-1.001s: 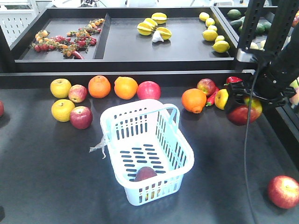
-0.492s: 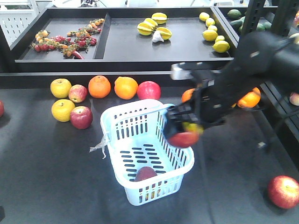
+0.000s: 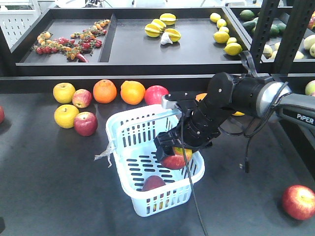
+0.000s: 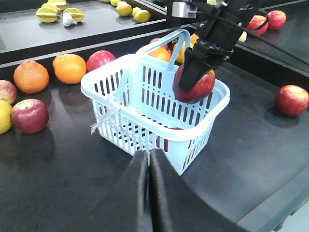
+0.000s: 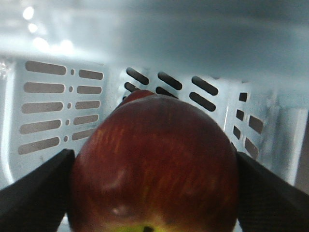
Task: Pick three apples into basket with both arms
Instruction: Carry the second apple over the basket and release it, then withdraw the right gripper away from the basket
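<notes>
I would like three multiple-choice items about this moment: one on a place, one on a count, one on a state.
1. Where is the dark red apple held by the right gripper?
A. inside the pale blue slotted plastic basket
B. over the upper black tray
C. on the table

2. How many apples lie on the basket floor?
A. none
B. one
C. three

3. The left gripper is:
A. shut on an orange
B. wide open
C. shut and empty

Answers: 1 A, the front view shows it below the basket rim. 2 B, a single red apple lies inside. 3 C, its black fingers meet with nothing between.
</notes>
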Tool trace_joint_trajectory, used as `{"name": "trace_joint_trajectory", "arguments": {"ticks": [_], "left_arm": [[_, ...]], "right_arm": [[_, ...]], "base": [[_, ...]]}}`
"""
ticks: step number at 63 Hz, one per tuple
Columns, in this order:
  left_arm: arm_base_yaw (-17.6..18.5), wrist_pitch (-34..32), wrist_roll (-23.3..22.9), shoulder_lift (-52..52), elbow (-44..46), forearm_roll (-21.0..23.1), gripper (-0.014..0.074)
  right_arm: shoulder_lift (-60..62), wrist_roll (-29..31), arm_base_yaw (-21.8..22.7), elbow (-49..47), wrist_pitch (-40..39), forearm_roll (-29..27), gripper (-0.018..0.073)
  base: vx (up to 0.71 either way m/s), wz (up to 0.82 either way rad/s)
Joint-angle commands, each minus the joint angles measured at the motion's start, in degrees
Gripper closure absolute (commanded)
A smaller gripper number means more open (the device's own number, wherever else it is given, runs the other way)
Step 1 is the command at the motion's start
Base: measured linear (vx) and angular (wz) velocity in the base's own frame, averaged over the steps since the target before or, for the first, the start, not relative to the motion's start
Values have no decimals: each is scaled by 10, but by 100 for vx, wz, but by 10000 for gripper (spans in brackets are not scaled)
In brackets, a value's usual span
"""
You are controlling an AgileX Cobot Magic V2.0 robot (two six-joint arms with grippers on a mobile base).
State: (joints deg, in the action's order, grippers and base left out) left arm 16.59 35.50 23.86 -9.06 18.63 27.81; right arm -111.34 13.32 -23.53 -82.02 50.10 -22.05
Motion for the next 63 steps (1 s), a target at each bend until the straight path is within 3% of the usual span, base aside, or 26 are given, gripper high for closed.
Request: {"name": "trace_joint_trajectory", "arguments": {"ticks": [1, 11, 17, 35, 48, 56, 63], "left_arm": [[1, -35, -6, -8, 15, 16, 604], [1, -35, -6, -8, 15, 16, 604], [1, -35, -6, -8, 15, 16, 604], [1, -35, -6, -8, 15, 16, 604], [1, -35, -6, -8, 15, 16, 604], [1, -35, -6, -8, 15, 16, 604], [1, -35, -6, -8, 15, 16, 604]], "right_arm": [[31, 11, 0, -15, -31, -15, 160], [31, 11, 0, -15, -40, -15, -79], [31, 11, 0, -15, -40, -15, -147], [31, 10, 0, -16, -23, -15, -118], [52, 6, 1, -16, 31, -6, 46], [92, 6, 1, -16, 55, 3, 271], [135, 6, 1, -16, 73, 18, 529]], "base": [[0, 0], [0, 0], [0, 0], [0, 0], [0, 0], [0, 0], [0, 0]]}}
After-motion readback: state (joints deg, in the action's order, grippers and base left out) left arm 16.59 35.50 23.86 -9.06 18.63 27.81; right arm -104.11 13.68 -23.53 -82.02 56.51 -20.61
